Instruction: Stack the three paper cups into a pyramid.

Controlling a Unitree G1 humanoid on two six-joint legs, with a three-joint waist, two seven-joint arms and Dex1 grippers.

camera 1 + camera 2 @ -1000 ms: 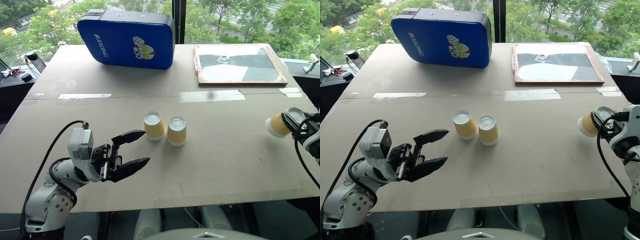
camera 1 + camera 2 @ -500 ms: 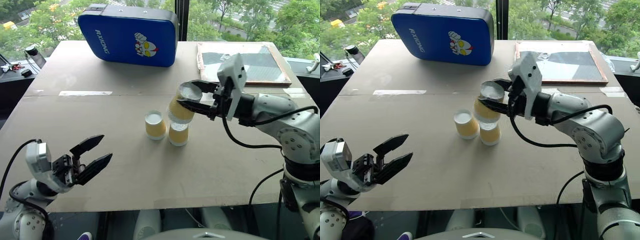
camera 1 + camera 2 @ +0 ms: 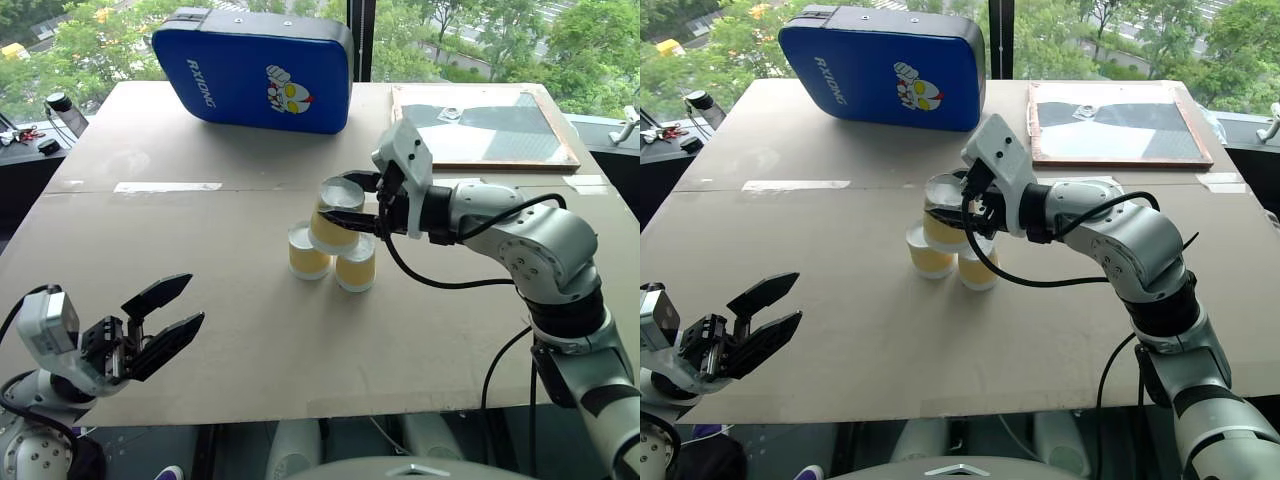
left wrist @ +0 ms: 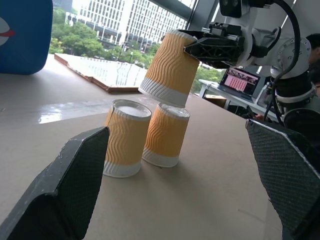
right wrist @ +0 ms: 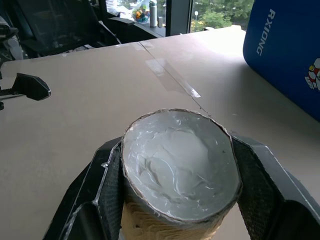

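right claw (image 3: 352, 204) grips third cup (image 3: 333, 216) over pair | left claw (image 3: 165, 318) agape, empty, near table edge (image 3: 300, 405)

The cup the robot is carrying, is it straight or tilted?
Tilted. The held cup leans, upside down, its white rim lower on one side above the two standing cups.

Bare counter (image 3: 420, 330) lies open around the two standing cups (image 3: 330, 262); the right hand (image 3: 350, 205) crowds above them.
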